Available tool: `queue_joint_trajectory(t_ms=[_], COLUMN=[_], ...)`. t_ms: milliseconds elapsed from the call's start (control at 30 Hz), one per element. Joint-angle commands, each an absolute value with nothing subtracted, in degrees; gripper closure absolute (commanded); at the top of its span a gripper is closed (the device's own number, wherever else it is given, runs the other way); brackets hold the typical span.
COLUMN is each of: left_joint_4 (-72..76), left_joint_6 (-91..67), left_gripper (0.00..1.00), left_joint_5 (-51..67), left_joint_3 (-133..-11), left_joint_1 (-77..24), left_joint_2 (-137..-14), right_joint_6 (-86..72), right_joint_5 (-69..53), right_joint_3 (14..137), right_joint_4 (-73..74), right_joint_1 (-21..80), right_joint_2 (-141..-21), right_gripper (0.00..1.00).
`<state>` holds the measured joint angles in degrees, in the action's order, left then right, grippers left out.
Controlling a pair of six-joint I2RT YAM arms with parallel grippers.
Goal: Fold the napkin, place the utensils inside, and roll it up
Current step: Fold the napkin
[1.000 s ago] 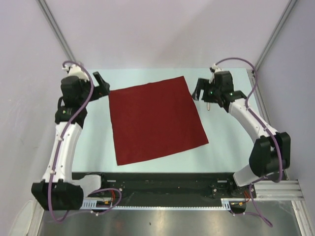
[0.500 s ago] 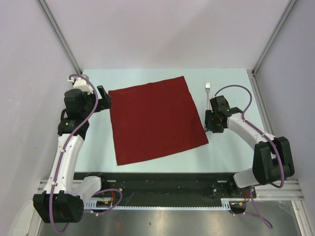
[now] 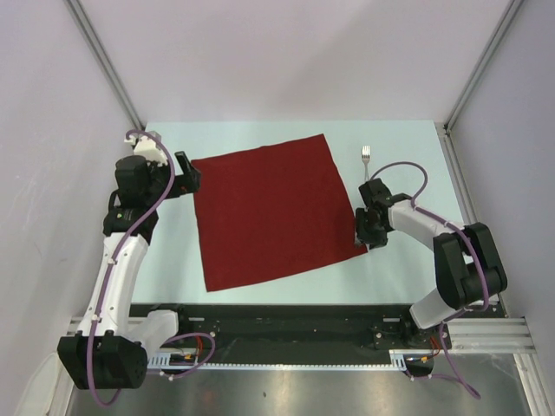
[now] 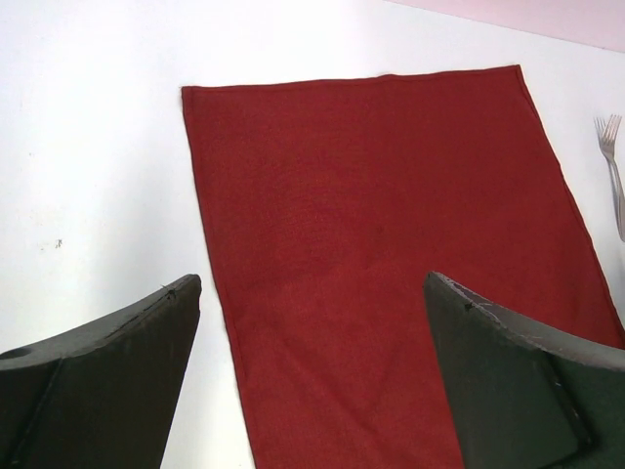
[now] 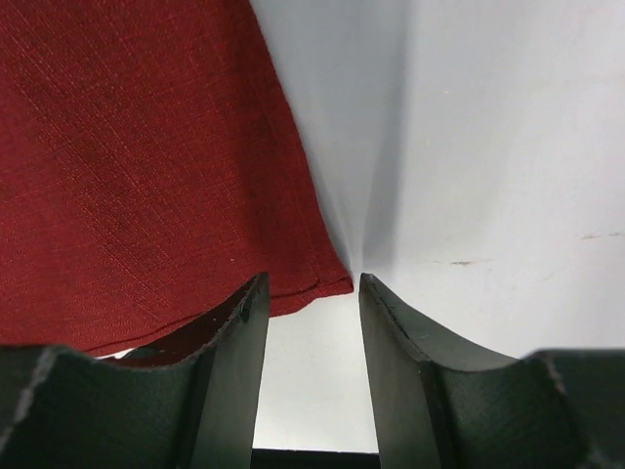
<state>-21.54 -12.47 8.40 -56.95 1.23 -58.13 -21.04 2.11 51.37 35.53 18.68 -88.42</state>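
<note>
1 fork [image 3: 366,155] just right of napkin [image 3: 273,212]

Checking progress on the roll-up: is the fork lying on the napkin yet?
No, the fork lies on the bare table, to the right of the napkin's far corner and clear of it.

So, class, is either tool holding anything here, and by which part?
Nothing is held. The right tool straddles the near right corner of the napkin, fingers apart, and the napkin lies flat. The left tool is open and empty.
</note>
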Motion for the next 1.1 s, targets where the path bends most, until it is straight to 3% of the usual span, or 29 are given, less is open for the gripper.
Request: queue_joint_trajectory(t_ms=[0,767,967,1067], left_joint_4=[-20.0,-20.3,-20.4,-20.4], left_joint_6=[-12.5,-12.5,-12.5,-12.5], left_gripper=[0.0,0.0,0.0,0.0], left_joint_5=[9.8,9.4,9.4,9.5], left_joint_3=[-57.2,-57.3,-57.3,-57.3], left_joint_1=[1.2,1.2,1.1,1.2], left_joint_2=[-58.2,-58.8,-58.9,-58.9], right_joint_6=[-22.6,-23.3,-23.0,-22.9], right_joint_5=[2.5,4.1,3.7,4.0], right_joint_3=[51.6,48.2,48.1,47.8], right_joint_4=[35.0,34.4,33.7,33.7], right_joint_1=[19.9,19.8,19.7,19.5], right_joint_2=[-89.3,-89.1,-90.3,-90.4], right_gripper=[0.53,0.57,0.63,0.71])
